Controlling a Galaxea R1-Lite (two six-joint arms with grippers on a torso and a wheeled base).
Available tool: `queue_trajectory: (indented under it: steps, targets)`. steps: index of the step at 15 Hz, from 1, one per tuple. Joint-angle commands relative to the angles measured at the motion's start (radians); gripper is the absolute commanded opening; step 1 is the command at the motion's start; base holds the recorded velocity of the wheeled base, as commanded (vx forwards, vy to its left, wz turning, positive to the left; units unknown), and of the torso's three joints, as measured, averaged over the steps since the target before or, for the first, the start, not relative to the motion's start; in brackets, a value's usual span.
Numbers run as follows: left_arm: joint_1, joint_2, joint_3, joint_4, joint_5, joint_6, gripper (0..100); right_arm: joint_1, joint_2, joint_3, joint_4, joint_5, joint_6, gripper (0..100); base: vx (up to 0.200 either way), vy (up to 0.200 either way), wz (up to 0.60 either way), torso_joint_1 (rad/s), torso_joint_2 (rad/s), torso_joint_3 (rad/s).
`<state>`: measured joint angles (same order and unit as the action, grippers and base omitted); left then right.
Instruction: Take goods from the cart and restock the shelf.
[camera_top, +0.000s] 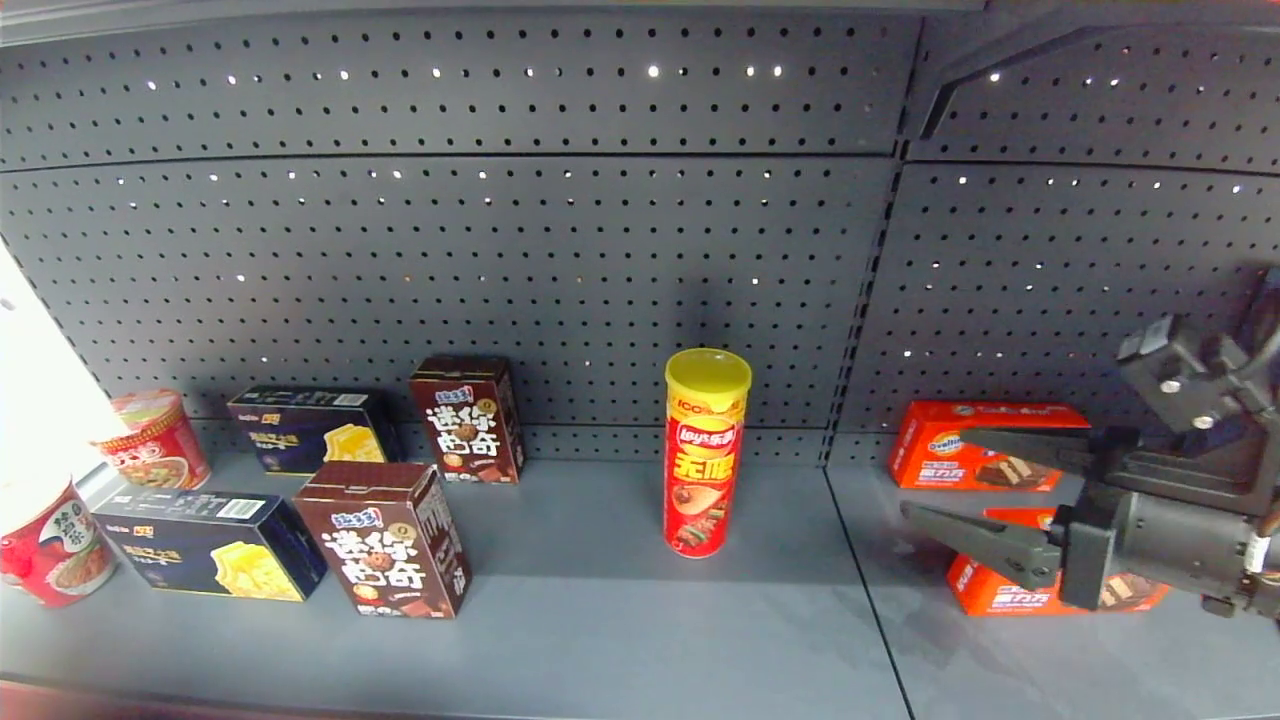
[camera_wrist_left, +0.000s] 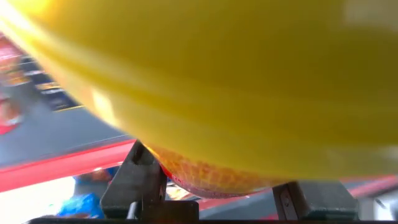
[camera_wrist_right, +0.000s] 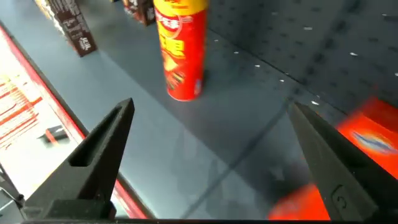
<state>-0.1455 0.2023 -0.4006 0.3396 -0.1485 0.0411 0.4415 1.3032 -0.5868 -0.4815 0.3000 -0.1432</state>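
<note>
Orange boxes (camera_top: 960, 445) lie close by the wide-open, empty right claw (camera_top: 935, 472); left claw (camera_wrist_left: 217, 193) clamps a yellow-lidded can (camera_wrist_left: 217, 81)

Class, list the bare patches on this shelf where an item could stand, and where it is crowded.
Bare: between the front brown box and the can; between the can and the right gripper; the front strip. Crowded: left end, around the orange boxes.
</note>
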Motion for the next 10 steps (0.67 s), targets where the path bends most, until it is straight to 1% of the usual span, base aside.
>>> queue_trajectory:
  steps: [1, 3, 6, 8, 9, 10]
  targets:
    - [-0.002, -0.021, 0.011, 0.001, -0.008, 0.000, 0, 0.037, 0.148, -0.056, -0.008, -0.001, 0.004, 100, 0.000, 0.000, 0.00, 0.000, 0.00, 0.000]
    - [-0.002, -0.023, 0.013, 0.001, -0.008, -0.003, 0, 0.042, 0.222, -0.079, -0.026, 0.002, -0.004, 100, 0.000, 0.000, 0.00, 0.000, 0.00, 0.000]
    - [0.000, -0.044, 0.032, 0.006, -0.008, -0.001, 0, 0.036, 0.357, -0.163, -0.088, 0.004, -0.004, 100, 0.000, 0.000, 0.00, 0.000, 0.00, 0.000]
    - [0.004, -0.081, 0.036, 0.021, -0.005, -0.004, 0, 0.034, 0.429, -0.214, -0.106, 0.028, -0.013, 100, 0.000, 0.000, 0.00, 0.000, 0.00, 0.000]
    - [0.004, -0.095, 0.034, 0.036, -0.002, -0.006, 0, 0.034, 0.472, -0.223, -0.128, 0.053, -0.044, 100, 0.000, 0.000, 0.00, 0.000, 0.00, 0.000]
    - [0.004, -0.096, 0.029, 0.039, 0.001, -0.009, 0, 0.031, 0.495, -0.226, -0.147, 0.099, -0.062, 100, 0.000, 0.000, 0.00, 0.000, 0.00, 0.000]
